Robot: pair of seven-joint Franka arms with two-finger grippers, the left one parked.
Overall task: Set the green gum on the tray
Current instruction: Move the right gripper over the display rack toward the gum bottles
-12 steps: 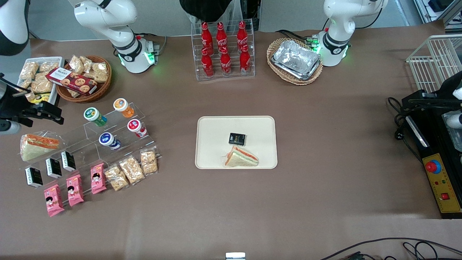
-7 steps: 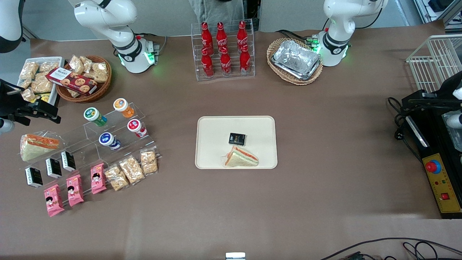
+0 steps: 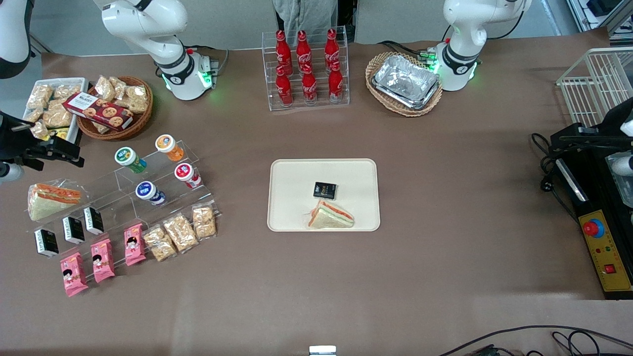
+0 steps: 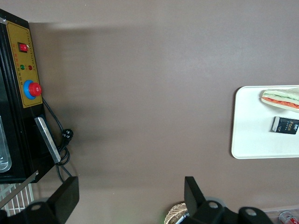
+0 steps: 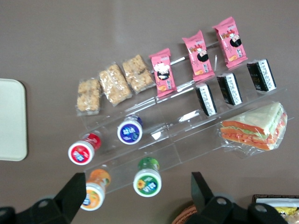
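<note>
While empty, gripper (image 5: 135,186) wide open above green gum (image 5: 147,178), not touching.

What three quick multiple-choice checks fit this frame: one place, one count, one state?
1. Where is the green gum?
A. on the clear stand
B. on the tray
C. in a basket

2. How many things lie on the tray?
A. none
B. two
C. four

3. The tool is:
A. shut on the gum
B. open above the stand
C. resting on the tray

Answers: 1 A, it stands on the clear stand beside the orange gum. 2 B, a sandwich and a black packet. 3 B, the fingers are apart and hold nothing.
</note>
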